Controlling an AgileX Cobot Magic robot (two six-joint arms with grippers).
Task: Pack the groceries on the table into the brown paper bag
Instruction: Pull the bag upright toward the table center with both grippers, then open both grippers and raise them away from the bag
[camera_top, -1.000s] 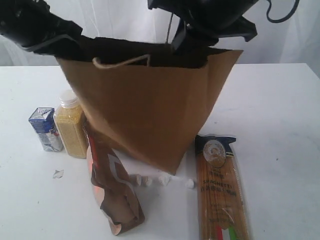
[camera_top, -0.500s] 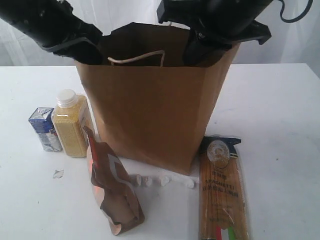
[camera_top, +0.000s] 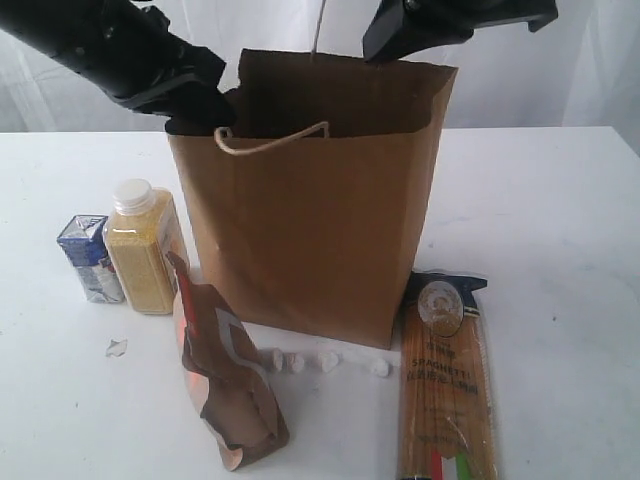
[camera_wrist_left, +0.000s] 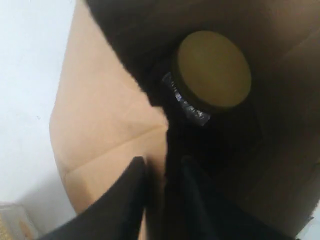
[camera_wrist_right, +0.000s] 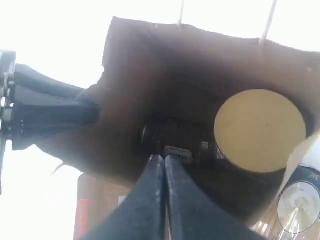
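Bag (camera_top: 310, 230) brown, upright, tan-lidded jar (camera_wrist_left: 215, 70) inside; left claw (camera_wrist_left: 163, 162) slightly parted at its rim, right claw (camera_wrist_right: 164, 160) closed, empty.

The brown paper bag (camera_top: 310, 240) is swinging up out of its lean and settling square and upright on the table (camera_top: 560, 220). The right gripper (camera_top: 372, 52) is lifting clear above the rim, jaws pressed together. The left gripper (camera_wrist_left: 162, 165) is coming in along the bag's left rim, its fingers (camera_wrist_left: 132, 192) easing apart. The spaghetti packet (camera_top: 445, 380) is edging its top end slightly aside.
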